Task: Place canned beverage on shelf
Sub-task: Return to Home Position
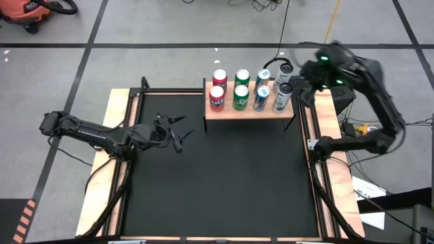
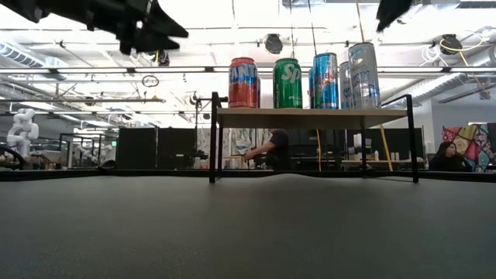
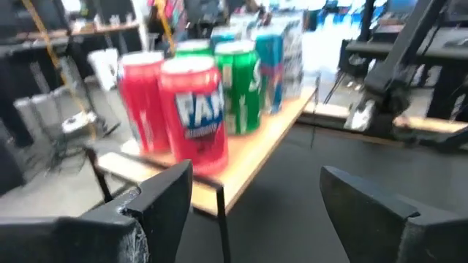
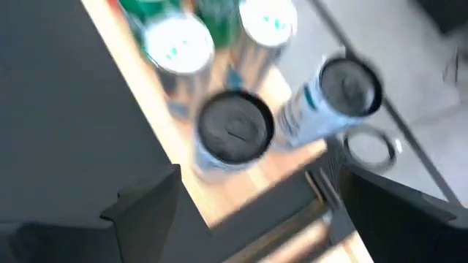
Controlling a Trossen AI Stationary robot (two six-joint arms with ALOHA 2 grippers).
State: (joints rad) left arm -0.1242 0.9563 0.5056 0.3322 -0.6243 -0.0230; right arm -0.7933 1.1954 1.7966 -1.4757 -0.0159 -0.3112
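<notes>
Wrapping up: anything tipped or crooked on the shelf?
Nothing tipped: eight cans stand upright in two rows on the shelf. Only the rear white can seems off its row. Right gripper hovers beside it; left gripper waits over the mat.

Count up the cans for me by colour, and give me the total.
Red cans: 2
Green cans: 2
Blue cans: 2
White cans: 2
Total: 8 cans
</notes>
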